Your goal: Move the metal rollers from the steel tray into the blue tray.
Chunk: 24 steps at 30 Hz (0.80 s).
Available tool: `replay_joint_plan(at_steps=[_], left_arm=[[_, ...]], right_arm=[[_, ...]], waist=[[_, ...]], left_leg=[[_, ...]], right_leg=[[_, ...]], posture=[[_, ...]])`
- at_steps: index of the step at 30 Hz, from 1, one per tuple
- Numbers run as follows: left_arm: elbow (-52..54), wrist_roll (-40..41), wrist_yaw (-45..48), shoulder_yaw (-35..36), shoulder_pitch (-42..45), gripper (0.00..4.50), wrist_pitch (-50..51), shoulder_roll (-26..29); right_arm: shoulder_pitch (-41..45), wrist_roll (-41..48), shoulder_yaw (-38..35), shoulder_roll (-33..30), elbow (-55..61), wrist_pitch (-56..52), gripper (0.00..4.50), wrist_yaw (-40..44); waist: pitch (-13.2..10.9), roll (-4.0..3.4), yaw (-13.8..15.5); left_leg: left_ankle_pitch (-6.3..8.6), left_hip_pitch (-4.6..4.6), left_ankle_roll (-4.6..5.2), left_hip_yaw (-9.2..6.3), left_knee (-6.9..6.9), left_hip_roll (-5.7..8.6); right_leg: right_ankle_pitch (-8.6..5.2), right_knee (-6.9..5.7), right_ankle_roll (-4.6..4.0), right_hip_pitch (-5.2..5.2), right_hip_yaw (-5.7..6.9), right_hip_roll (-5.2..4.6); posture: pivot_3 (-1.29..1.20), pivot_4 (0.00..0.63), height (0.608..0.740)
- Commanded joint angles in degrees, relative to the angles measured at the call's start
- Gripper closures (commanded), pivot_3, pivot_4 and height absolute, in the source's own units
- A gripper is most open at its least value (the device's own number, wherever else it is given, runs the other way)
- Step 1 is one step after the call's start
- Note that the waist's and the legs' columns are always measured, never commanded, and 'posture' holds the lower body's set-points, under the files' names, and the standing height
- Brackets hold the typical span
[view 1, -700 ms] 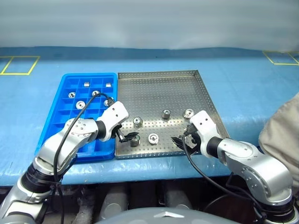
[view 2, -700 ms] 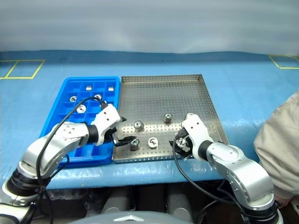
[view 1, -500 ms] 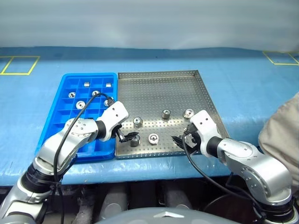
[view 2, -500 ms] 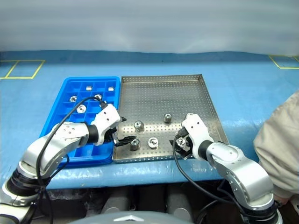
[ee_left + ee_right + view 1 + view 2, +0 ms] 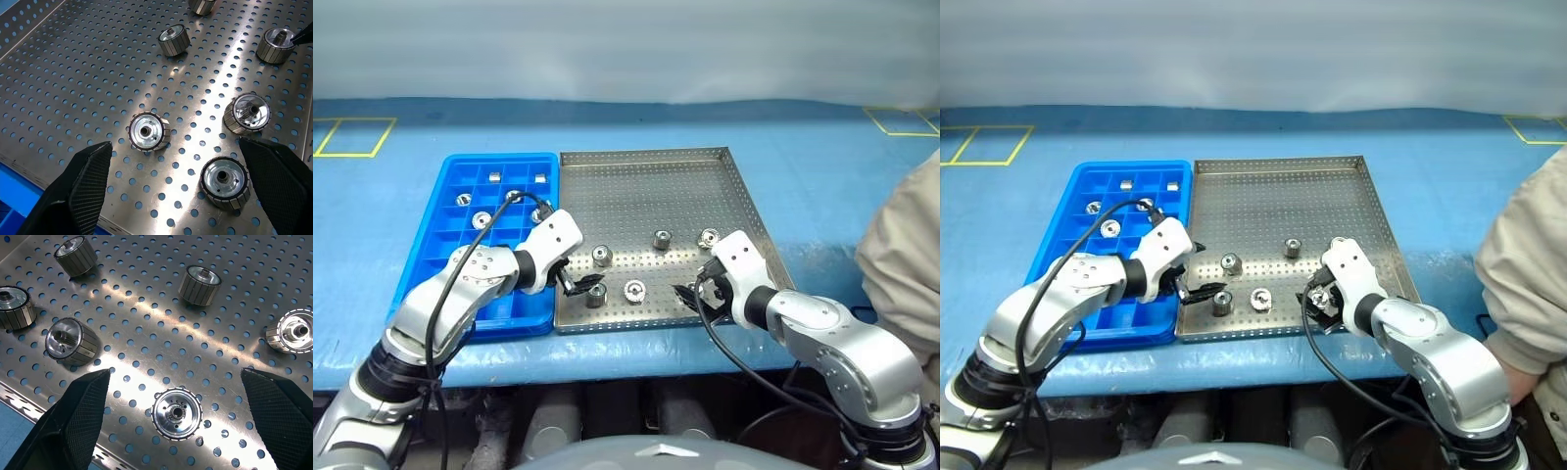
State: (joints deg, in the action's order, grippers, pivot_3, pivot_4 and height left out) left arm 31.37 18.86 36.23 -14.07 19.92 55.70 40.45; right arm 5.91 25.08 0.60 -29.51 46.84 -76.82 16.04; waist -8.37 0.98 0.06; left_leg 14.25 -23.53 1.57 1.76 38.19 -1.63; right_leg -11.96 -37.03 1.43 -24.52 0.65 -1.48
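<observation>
A person's sleeve (image 5: 906,245) in pale cloth stood at the right edge of the table, well apart from the steel tray (image 5: 646,176). Blue table cover (image 5: 803,157) under both trays, with yellow tape marks at the far corners. A black cable (image 5: 475,250) looped over the left forearm. Nothing lay between either gripper and the rollers near it.

Left gripper (image 5: 579,286) hung low over the near-left part of the steel tray, jaws spread wide and empty. In the left wrist view one roller (image 5: 148,132) sat between the two fingers (image 5: 90,176), a little beyond the tips and nearer the one finger. A second (image 5: 225,180) stood close inside the other finger, and a third (image 5: 247,113) just past it. Three more (image 5: 174,39) lay well ahead of the jaws.

Right gripper (image 5: 690,291) hung over the near-right part of the same tray, jaws likewise spread wide, gripping nothing. In the right wrist view one roller (image 5: 176,413) lay between its fingers (image 5: 80,421), about midway, bore facing up. Another (image 5: 71,340) stood just beyond one fingertip, upright on its end, end face up. Others stood farther ahead, ends up.

Most rollers in the steel tray stood upright, axis vertical.

The blue tray (image 5: 460,284) touched the steel tray's left rim, beside the left arm. Several rollers (image 5: 481,219) already sat in its far compartments, one to a cell; orientation unclear.
</observation>
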Motion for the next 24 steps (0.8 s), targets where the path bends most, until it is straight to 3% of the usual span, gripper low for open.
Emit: replay_joint_plan(at_steps=[1, 24], left_arm=[[0.4, -0.4, -0.3, 1.1, 1.4, 0.01, -0.5, -0.1], [-3.5, -1.2, -0.5, -0.6, 6.3, 0.01, 1.8, -0.8]], right_arm=[[0.6, -0.2, -1.0, -0.5, 1.3, 0.3, 0.00, -0.2], [0.4, -0.8, 0.9, 0.2, 0.9, 2.4, 0.00, -0.5]], waist=[[0.0, 0.00, 0.0], [0.0, 0.01, -0.2]], left_leg=[[0.00, 0.00, 0.00, 0.00, 0.00, 0.00], [0.01, -0.01, 0.02, 0.01, 0.03, 0.02]], right_leg=[[0.00, 0.00, 0.00, 0.00, 0.00, 0.00], [0.17, 0.00, 0.29, 0.00, -0.02, 0.01]], posture=[[-0.01, 0.150, 0.740], [-0.02, 0.150, 0.740]])
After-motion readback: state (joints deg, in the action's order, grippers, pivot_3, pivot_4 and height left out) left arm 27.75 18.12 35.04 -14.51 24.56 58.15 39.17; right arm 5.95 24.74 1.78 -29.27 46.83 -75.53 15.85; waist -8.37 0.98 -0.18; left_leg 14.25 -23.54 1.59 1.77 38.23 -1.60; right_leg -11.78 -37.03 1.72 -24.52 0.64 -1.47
